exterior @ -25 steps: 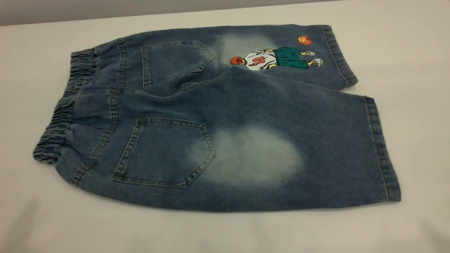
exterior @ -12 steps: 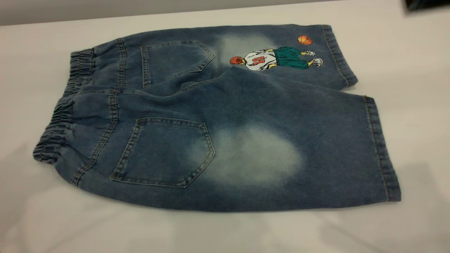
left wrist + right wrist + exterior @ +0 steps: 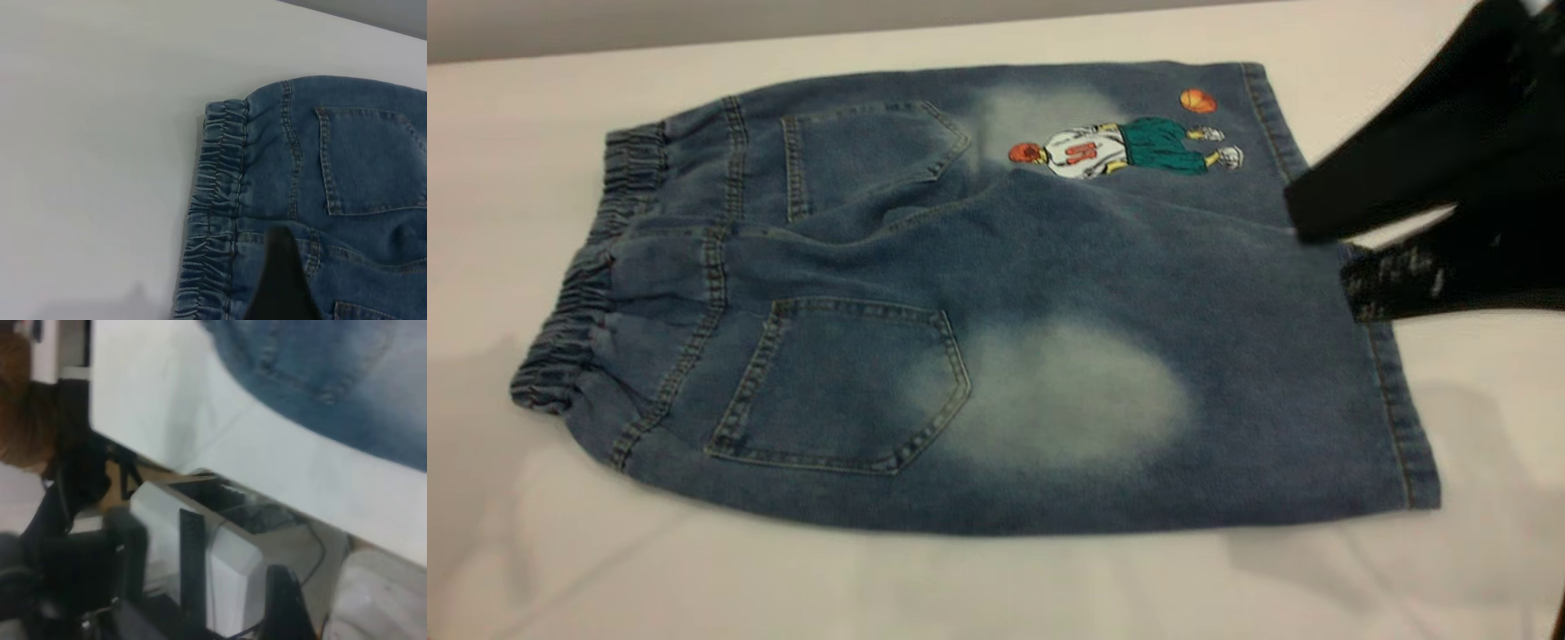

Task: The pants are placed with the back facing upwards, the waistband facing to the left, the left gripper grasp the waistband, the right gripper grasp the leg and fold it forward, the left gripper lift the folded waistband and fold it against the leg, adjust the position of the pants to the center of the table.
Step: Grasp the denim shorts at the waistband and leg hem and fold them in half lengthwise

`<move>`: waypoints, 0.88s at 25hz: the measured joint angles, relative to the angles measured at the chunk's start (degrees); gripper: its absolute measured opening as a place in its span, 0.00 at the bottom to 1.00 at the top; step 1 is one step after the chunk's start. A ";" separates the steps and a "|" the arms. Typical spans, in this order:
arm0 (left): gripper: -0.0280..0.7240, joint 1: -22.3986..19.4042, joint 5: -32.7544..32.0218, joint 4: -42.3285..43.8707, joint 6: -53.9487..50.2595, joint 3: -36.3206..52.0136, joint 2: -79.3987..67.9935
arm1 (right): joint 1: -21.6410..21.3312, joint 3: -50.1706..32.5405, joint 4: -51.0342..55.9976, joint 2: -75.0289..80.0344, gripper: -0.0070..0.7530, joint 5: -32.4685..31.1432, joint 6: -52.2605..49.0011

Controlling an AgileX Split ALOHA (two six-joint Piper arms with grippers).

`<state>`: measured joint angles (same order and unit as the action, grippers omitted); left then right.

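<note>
The pants (image 3: pixel 978 293) lie flat on the table (image 3: pixel 960 587), back pockets up, with the gathered waistband (image 3: pixel 578 302) at the left. The plain leg (image 3: pixel 1138 418) with its pale oval is nearest; the printed leg lies behind it. My right gripper (image 3: pixel 1329 253) reaches in from the upper right and stands open, holding nothing, over the hems at the pants' right end. Its textured pad (image 3: pixel 1392 280) is high above the plain leg's hem corner. In the left wrist view my left gripper (image 3: pixel 280 283) is a dark shape high above the denim next to the waistband (image 3: pixel 217 220).
Bare table (image 3: pixel 100 133) stretches out beyond the waistband. The right wrist view looks past the table's edge (image 3: pixel 300 467) to a white box (image 3: pixel 220 560), cables and dark furniture below it.
My right gripper has come in from the upper right corner and is now well above the leg hems. The pants have not moved. Shadows have grown on the table at the left.
</note>
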<state>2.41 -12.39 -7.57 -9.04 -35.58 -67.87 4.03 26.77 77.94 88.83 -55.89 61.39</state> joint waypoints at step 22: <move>0.66 0.00 0.00 0.05 0.88 0.00 0.00 | -13.30 -0.06 5.81 26.32 0.53 5.85 15.24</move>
<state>2.41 -12.39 -7.53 -8.17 -35.58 -67.87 -9.26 26.71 83.74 115.16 -50.04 76.63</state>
